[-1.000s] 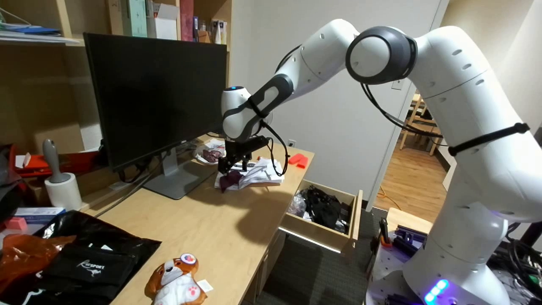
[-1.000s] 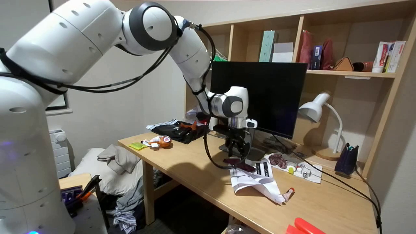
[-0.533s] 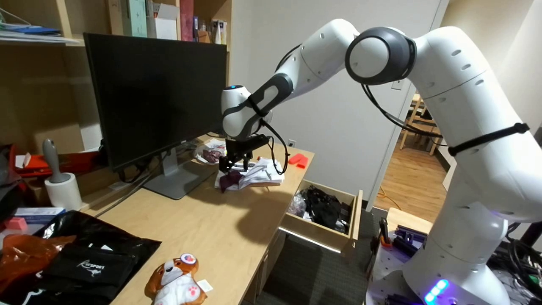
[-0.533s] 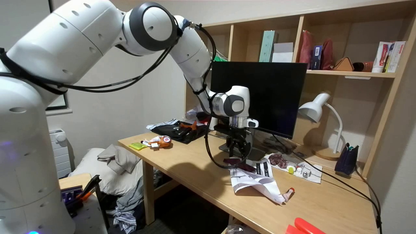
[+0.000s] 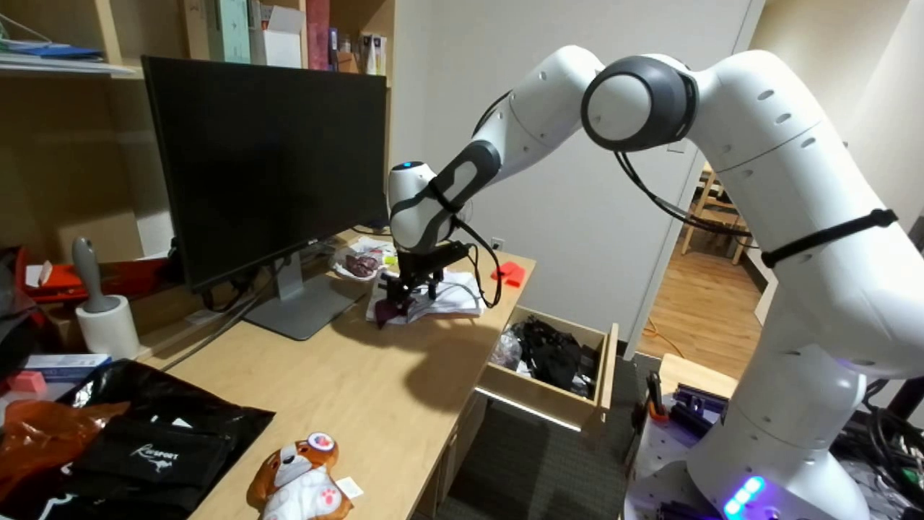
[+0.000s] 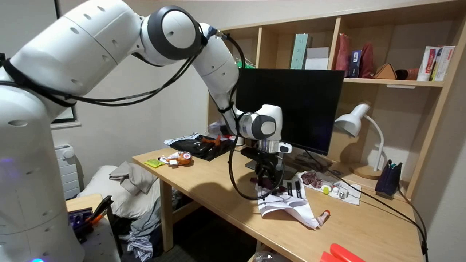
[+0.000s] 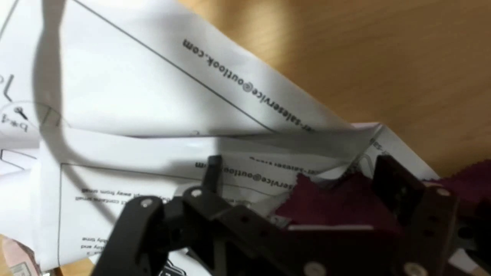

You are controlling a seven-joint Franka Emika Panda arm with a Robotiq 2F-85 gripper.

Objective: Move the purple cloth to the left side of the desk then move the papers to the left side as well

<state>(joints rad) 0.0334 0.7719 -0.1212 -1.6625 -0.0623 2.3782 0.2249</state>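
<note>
Purple cloth (image 7: 337,201) partly on white papers (image 7: 122,88), both below the wide-spread tool (image 7: 299,168); nothing in its grip; contact unclear.

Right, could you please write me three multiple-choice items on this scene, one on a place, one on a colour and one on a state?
1. Where does the purple cloth lie?
A) In the drawer
B) Partly over the papers
C) On top of the monitor

2. What colour is the lamp at its shade?
A) White
B) Red
C) Green

3. How does the gripper stand?
A) Shut on the papers
B) Shut with nothing in it
C) Open

Right letters:
1: B, since the wrist view shows the cloth's zigzag edge lapping over the papers.
2: A, since the shade shows plainly white in an exterior view.
3: C, since the jaws stand well apart in the wrist view.
</note>
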